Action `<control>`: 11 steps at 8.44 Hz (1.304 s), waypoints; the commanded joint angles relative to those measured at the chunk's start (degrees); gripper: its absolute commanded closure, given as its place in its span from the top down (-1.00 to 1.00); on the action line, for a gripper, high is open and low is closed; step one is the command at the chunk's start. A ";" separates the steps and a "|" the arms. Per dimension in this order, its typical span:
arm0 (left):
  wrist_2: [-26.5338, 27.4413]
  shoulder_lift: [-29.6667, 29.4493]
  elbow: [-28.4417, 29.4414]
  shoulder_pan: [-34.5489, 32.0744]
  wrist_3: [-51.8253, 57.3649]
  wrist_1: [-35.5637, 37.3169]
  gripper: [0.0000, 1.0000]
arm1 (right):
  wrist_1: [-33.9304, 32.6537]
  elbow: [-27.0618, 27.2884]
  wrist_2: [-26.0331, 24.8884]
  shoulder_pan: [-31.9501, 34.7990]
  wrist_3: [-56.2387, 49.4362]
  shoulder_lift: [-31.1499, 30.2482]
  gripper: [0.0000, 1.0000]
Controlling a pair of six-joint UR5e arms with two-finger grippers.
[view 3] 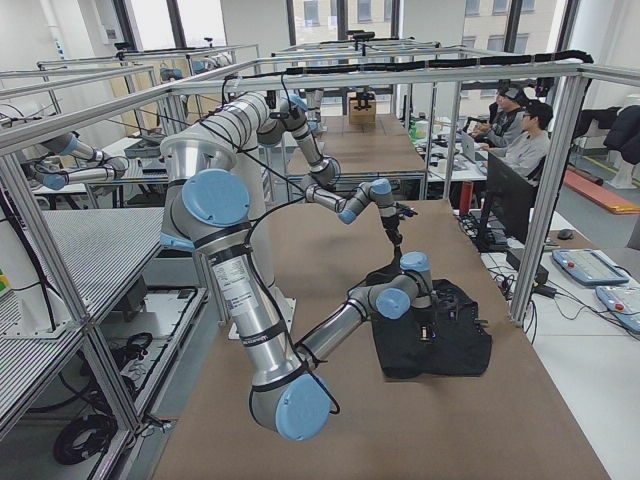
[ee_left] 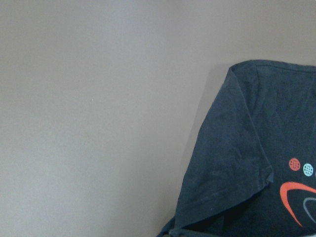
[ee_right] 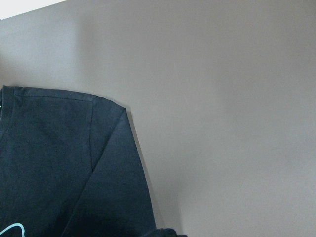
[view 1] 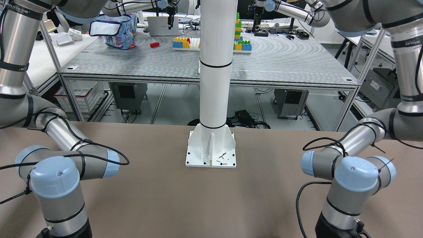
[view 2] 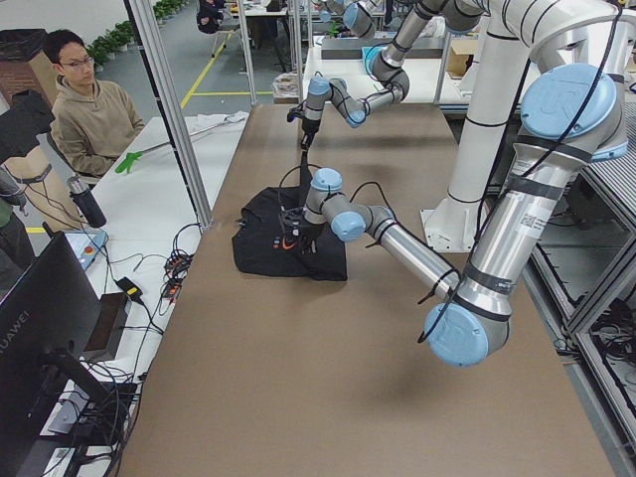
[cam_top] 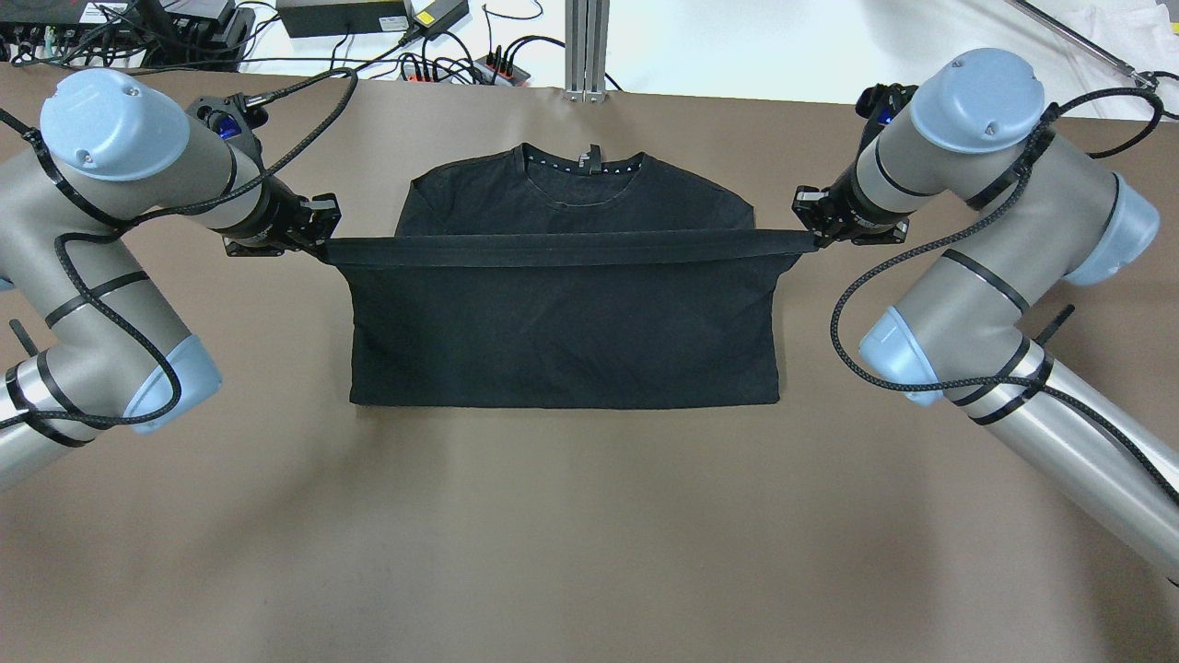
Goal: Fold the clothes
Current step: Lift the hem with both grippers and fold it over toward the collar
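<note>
A black soft-fabric T-shirt [cam_top: 562, 331] lies flat near the middle of the brown tabletop [cam_top: 589, 534], its round neckline [cam_top: 582, 170] pointing away from the robot. From where I stand it reads as a wide, nearly rectangular dark block. Its lower part is doubled up over the body, so the near edge is a straight fold. The hemmed edge [cam_top: 562, 249] runs as a tight, narrow band across the chest, just below the shoulders.

The left tool [cam_top: 313, 238] is pinching one end of that band, and the right tool [cam_top: 811, 232] is pinching the other. The hem is pulled straight between them and reaches a little past the body on both sides. I can't tell whether the band touches the layer under it.

The upturned layer is plain black with faint creases. The left wrist camera shows a short sleeve [ee_left: 232, 163] folded in over the chest. Beside it is a small print [ee_left: 296, 192] on the chest: a red curve with a red dot and a pale blue dot above it. The right wrist camera shows the other sleeve folded in too, with a bit of teal marking at the picture's bottom left corner.
</note>
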 commanded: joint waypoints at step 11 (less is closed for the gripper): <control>-0.65 -19.97 39.29 -3.26 0.45 -19.74 -1.00 | 14.35 -23.49 -0.99 0.29 -1.62 8.16 -1.00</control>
